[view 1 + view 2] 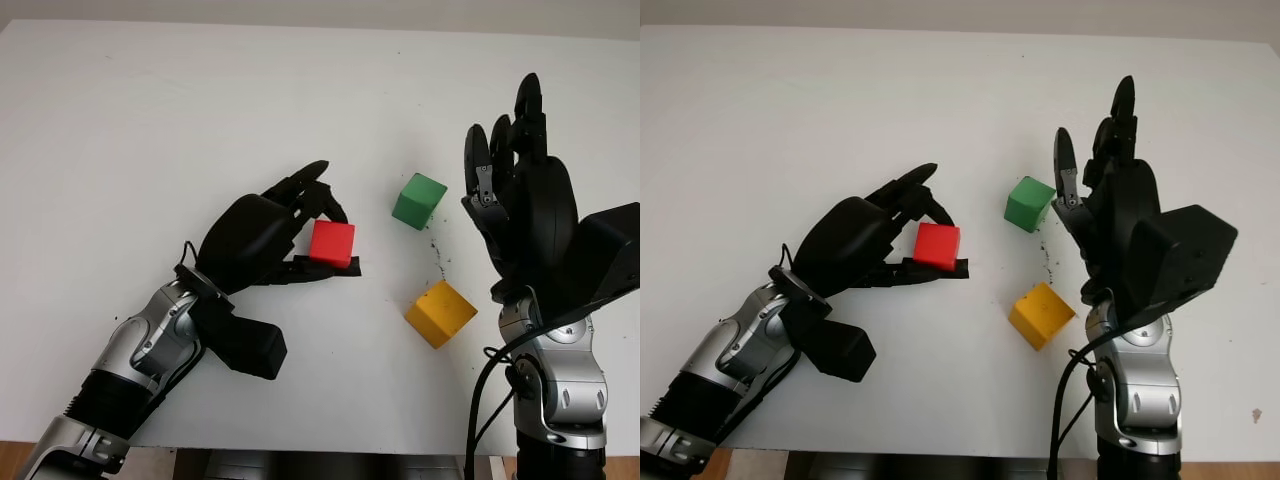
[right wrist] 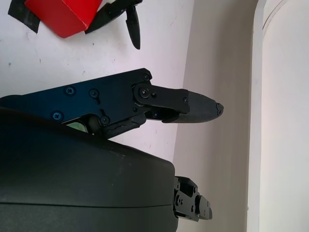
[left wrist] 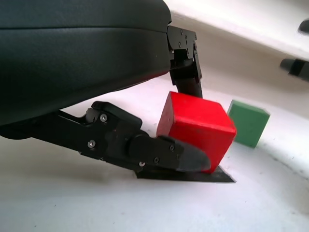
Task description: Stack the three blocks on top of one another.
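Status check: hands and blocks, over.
Left hand around red block. Right hand open, raised beside green block. Yellow block apart. Nothing stacked.

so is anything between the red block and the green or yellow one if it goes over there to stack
Nothing visible. The left hand holds the red block; bare white table separates it from the green block and yellow block. The open right hand is raised beyond them, to the side.
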Controlling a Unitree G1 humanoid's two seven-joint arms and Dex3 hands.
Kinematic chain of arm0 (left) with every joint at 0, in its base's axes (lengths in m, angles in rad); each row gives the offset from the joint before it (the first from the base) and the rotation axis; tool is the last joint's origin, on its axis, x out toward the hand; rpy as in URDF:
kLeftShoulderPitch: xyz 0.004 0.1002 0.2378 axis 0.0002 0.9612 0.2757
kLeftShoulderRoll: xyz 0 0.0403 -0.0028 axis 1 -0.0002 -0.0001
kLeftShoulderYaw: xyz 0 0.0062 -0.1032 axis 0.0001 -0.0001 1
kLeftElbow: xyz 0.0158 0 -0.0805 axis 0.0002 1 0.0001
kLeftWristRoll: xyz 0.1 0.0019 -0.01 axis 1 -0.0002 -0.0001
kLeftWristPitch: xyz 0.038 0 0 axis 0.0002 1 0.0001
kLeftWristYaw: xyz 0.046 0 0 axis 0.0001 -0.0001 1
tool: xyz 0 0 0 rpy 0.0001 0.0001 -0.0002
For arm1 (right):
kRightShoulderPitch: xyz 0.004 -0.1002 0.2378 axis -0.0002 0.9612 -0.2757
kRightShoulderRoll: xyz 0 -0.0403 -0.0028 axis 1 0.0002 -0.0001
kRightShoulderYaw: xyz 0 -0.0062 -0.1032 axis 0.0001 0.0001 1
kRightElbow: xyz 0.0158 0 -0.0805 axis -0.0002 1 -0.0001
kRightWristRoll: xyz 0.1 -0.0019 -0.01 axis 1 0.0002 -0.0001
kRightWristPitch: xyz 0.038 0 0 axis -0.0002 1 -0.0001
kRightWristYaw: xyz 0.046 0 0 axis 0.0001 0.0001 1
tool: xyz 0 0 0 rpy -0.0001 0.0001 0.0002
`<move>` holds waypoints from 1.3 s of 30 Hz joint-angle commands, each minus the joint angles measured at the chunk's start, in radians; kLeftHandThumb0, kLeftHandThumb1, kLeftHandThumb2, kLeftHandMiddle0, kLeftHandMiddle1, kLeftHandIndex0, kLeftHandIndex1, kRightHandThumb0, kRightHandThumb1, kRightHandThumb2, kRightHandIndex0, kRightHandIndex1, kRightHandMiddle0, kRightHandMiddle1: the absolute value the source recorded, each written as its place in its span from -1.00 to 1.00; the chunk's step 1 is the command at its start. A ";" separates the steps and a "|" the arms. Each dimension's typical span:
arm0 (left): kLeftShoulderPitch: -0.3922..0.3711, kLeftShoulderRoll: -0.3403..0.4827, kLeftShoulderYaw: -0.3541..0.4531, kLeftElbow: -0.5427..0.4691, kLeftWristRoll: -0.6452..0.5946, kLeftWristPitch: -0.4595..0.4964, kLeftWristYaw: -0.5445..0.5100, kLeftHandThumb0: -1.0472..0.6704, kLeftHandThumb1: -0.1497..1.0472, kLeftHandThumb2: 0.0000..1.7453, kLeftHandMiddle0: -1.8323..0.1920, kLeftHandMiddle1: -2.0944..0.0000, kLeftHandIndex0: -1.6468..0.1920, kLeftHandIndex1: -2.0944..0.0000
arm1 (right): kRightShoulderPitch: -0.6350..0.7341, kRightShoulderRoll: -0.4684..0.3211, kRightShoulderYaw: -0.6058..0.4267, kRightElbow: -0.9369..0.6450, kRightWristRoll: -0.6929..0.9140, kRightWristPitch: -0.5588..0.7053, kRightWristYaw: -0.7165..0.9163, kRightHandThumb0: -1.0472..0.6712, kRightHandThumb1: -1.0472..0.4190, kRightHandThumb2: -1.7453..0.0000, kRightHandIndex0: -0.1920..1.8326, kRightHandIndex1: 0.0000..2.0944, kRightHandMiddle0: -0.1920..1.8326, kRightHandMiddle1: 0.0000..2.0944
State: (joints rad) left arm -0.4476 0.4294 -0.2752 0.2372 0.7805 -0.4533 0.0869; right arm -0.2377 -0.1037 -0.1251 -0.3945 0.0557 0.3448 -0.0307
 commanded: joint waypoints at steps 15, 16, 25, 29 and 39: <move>0.045 0.027 0.009 -0.095 -0.193 0.028 -0.210 -0.43 1.00 -0.80 0.89 0.95 0.81 0.75 | 0.009 -0.003 -0.007 -0.028 0.000 0.006 0.000 -0.44 -1.00 0.46 -1.00 -1.00 -1.00 -1.00; 0.049 0.028 0.011 -0.104 -0.203 0.029 -0.216 -0.43 1.00 -0.80 0.90 0.95 0.82 0.79 | 0.009 -0.003 -0.006 -0.028 -0.002 0.007 -0.002 -0.44 -1.00 0.46 -1.00 -1.00 -1.00 -1.00; 0.067 0.029 0.022 -0.129 -0.221 0.028 -0.218 -0.46 1.00 -0.79 0.90 0.95 0.87 0.91 | 0.009 -0.003 -0.005 -0.017 -0.001 -0.005 0.003 -0.44 -1.00 0.45 -1.00 -1.00 -1.00 -1.00; 0.070 0.025 0.036 -0.135 -0.266 0.039 -0.242 -0.48 1.00 -0.79 0.93 0.96 0.89 0.93 | 0.009 0.000 -0.007 -0.020 0.004 -0.002 0.004 -0.44 -1.00 0.46 -1.00 -1.00 -1.00 -1.00; 0.033 -0.147 0.278 -0.091 -0.748 0.150 -0.216 -0.61 1.00 -0.39 0.99 0.96 0.99 0.96 | -0.018 -0.133 -0.056 -0.052 -0.031 0.007 0.069 -0.46 -1.00 0.61 -1.00 -1.00 -0.98 -0.97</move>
State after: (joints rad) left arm -0.3987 0.3084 -0.0405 0.1332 0.0755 -0.3198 -0.1444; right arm -0.2421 -0.1979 -0.1666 -0.4187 0.0360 0.3553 0.0279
